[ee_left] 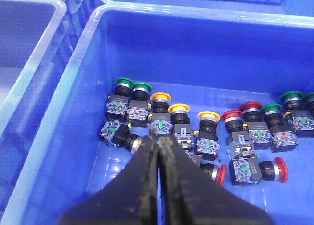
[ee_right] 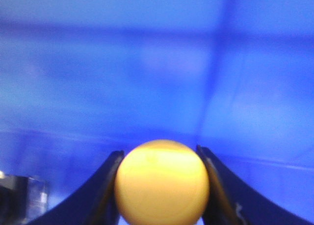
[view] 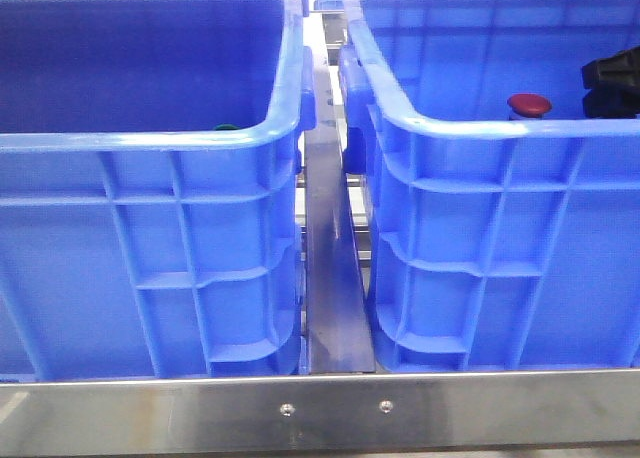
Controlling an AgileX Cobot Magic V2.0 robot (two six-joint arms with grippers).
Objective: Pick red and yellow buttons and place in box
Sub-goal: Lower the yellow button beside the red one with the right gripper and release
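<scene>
The right gripper (ee_right: 162,185) clamps a yellow button (ee_right: 162,182) by its cap for carrying; the left gripper (ee_left: 158,145), fingers together, hovers above the button cluster (ee_left: 206,129).

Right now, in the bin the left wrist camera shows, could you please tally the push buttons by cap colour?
Green-capped buttons: 5, one cut by the picture's edge
Yellow-capped buttons: 3
Red-capped buttons: 4, two lying on their sides
Cap-hidden button, lying beside the left hand: 1
Total: 13
</scene>
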